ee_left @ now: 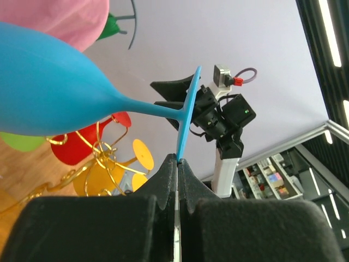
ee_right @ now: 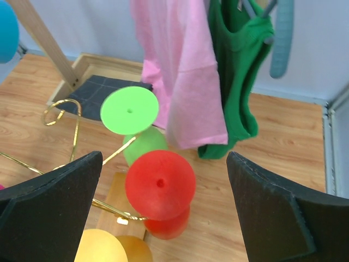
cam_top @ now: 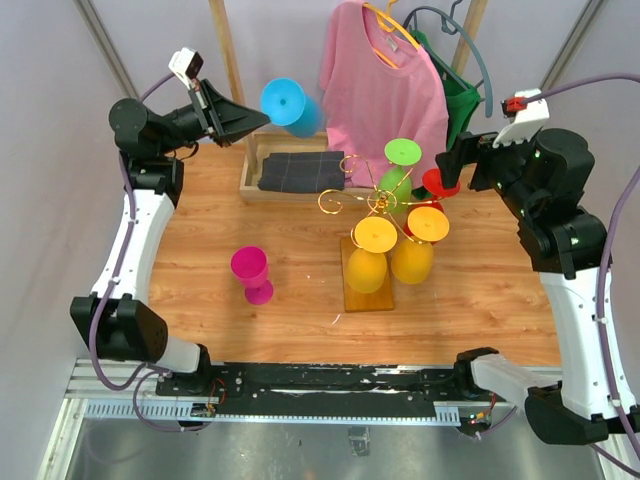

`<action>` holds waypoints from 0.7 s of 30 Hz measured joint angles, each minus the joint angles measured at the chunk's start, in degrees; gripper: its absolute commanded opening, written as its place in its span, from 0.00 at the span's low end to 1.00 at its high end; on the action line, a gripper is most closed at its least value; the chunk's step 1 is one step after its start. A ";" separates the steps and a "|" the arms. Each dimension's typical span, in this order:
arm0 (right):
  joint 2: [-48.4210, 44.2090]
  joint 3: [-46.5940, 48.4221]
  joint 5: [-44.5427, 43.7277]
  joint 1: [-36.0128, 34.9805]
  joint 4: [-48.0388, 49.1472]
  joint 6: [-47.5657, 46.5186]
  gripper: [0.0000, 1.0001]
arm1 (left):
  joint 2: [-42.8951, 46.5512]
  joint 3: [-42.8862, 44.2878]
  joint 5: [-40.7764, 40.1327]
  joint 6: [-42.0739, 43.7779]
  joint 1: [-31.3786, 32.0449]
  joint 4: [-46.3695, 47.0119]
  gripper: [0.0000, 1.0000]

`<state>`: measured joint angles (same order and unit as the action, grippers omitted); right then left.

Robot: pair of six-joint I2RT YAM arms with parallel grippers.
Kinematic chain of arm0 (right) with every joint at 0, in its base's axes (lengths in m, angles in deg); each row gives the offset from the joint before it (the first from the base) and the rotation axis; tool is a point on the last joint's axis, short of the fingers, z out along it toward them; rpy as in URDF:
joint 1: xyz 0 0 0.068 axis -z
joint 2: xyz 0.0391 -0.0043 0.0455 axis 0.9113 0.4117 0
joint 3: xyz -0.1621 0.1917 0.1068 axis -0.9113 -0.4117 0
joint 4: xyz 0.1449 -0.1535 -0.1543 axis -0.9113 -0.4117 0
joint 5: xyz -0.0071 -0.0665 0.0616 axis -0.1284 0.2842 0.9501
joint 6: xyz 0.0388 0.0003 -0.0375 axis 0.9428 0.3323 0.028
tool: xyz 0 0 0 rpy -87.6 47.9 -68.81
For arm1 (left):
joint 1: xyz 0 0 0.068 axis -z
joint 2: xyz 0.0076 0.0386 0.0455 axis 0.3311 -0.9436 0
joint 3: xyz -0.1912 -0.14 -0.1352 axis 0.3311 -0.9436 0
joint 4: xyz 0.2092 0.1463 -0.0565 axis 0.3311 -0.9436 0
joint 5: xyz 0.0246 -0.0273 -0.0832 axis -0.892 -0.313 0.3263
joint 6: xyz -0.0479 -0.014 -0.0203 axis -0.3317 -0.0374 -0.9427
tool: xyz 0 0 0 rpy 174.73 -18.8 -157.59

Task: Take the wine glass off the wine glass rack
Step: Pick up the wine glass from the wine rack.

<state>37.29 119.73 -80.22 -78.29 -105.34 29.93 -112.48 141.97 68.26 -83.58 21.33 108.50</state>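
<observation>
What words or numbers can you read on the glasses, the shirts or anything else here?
Readable text: none in any view.
The blue wine glass and the pink shirt: plain, no print on them.
Shelves far behind in the left wrist view: whatever is on them is too blurred to read.

A pink T-shirt (cam_top: 385, 85) hangs on an orange hanger (cam_top: 398, 28) from the wooden clothes rack (cam_top: 226, 45) at the far edge of the wood-grain worktop (cam_top: 230, 215). Just to the T-shirt's right, partly behind it, a green sleeveless top (cam_top: 458, 95) hangs on a grey-blue hanger (ee_right: 281, 43). Below and left of the T-shirt, a folded dark checked cloth (cam_top: 303, 171) lies inside the rack's low wooden base frame (cam_top: 247, 160).
</observation>
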 measured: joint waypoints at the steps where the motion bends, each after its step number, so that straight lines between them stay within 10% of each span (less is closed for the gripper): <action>1: 0.46 0.31 1.29 0.00 0.52 0.00 0.99 | -0.50 0.92 -0.31 -0.15 0.20 0.74 0.00; 21: 3.67 8.66 11.93 -0.02 4.48 0.31 1.00 | -8.09 25.18 -8.44 31.15 12.57 -9.27 0.00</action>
<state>40.96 128.38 -68.29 -78.31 -100.86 30.23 -120.57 167.15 59.82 -52.43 33.90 99.24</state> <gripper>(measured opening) 0.998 0.011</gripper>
